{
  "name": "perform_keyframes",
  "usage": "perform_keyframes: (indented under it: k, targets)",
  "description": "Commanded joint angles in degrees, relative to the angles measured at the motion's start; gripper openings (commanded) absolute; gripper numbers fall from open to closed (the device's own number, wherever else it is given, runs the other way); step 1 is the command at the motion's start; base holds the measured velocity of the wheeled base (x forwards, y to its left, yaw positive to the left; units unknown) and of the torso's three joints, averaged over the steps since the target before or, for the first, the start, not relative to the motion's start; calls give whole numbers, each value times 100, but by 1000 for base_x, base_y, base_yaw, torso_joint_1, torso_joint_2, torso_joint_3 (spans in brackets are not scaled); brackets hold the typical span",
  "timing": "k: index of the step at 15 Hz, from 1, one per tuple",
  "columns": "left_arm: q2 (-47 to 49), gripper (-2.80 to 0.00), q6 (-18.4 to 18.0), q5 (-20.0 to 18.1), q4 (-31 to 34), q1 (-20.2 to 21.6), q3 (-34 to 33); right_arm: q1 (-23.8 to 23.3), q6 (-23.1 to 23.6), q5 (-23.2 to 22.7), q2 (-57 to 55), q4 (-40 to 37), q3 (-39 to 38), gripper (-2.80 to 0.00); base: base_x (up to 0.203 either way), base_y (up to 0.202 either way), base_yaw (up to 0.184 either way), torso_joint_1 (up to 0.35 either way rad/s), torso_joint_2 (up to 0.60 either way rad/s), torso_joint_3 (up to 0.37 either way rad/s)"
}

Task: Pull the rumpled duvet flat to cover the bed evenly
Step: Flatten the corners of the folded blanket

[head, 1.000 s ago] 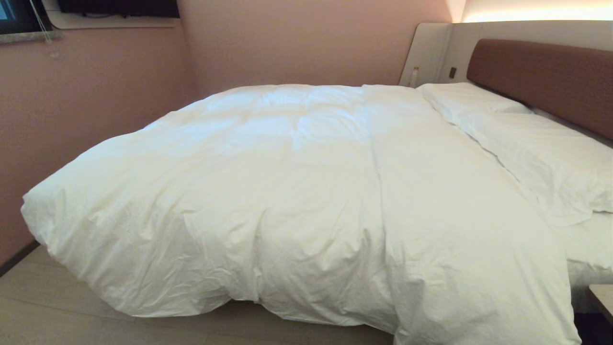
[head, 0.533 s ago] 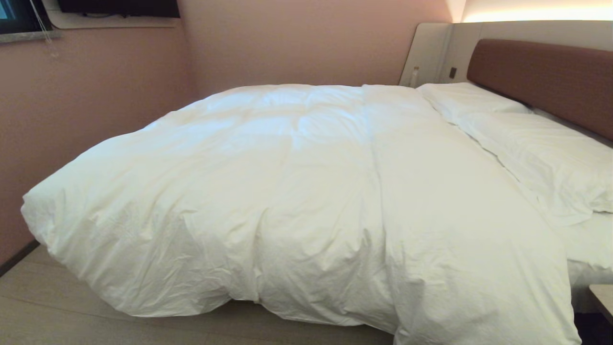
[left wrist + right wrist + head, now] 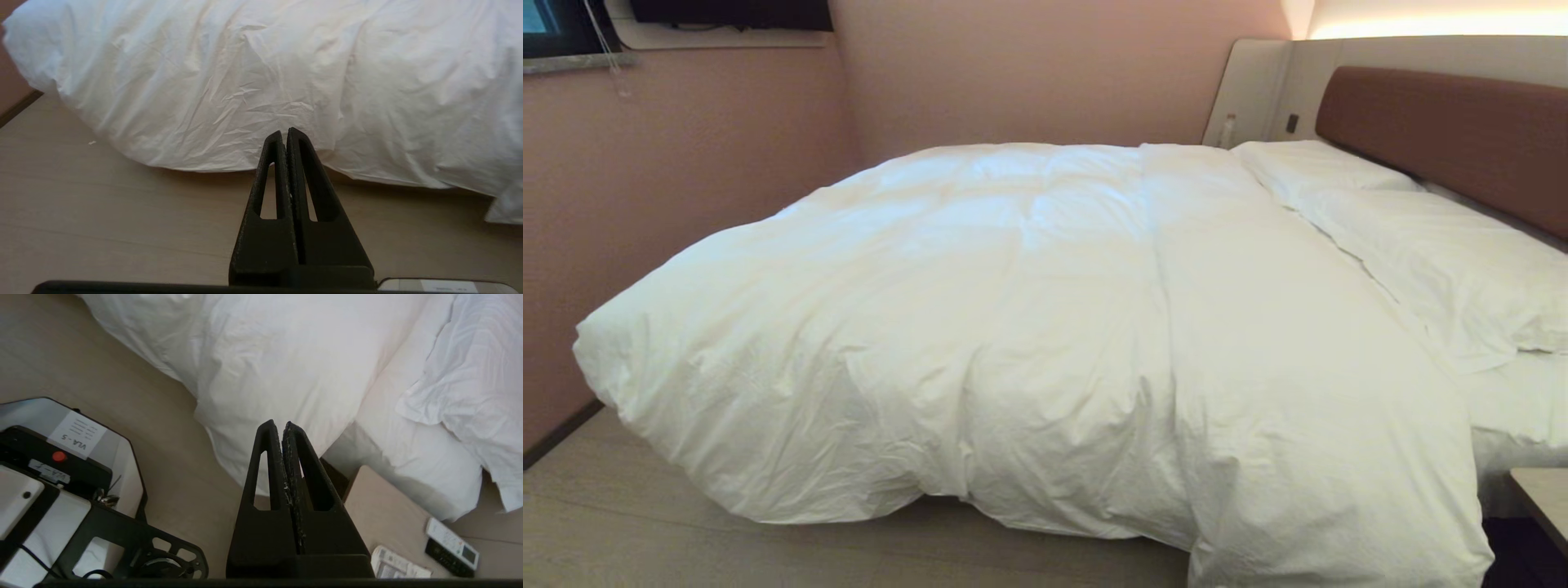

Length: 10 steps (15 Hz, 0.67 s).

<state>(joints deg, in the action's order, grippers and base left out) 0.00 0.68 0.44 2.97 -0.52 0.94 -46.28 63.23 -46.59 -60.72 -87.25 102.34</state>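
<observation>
The right gripper [image 3: 282,426], black slotted wedges pressed together, hangs empty above the puffy, creased duvet [image 3: 286,355] corner drooping floorward; the left gripper [image 3: 284,134] (likewise closed, empty) faces its wrinkled overhang. The duvet blankets the bed [image 3: 1445,139] below two pillows [image 3: 1429,245].

The bed [image 3: 1515,420] carries the duvet [image 3: 1045,327], which spreads over the mattress and spills off its near edge onto the wooden floor [image 3: 621,531], just ahead of the left claw [image 3: 284,132]. Two pillows [image 3: 1437,253] lie against the headboard [image 3: 1445,131], beyond the right claw [image 3: 278,426].
</observation>
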Motion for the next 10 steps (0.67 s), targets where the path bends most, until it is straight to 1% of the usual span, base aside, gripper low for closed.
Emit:
perform_keyframes:
  k: [1, 3, 5, 7, 9, 10]
  targets:
    - [0, -280, 11, 0, 1, 0, 3, 6, -9, -194, -75, -271, -20, -280, -90, 0, -1, -11, 3, 2]
    - [0, -280, 11, 0, 1, 6, 3, 27, -12, -618, -114, -271, -95, -280, 0, 0, 0, 0, 0, 0]
    - [0, -280, 11, 0, 1, 0, 4, 242, -133, -992, -223, -271, -162, -280, 0, 0, 0, 0, 0, 0]
    - [0, -280, 11, 0, 1, 8, 4, 346, -581, -1178, -499, -271, -116, -280, 0, 0, 0, 0, 0, 0]
    - [0, -280, 11, 0, 1, 0, 4, 337, -915, -1201, -943, -271, 94, -280, 0, 0, 0, 0, 0, 0]
    - [0, -280, 11, 0, 1, 0, 12, 311, -1180, -1189, -1221, -271, 269, -280, 0, 0, 0, 0, 0, 0]
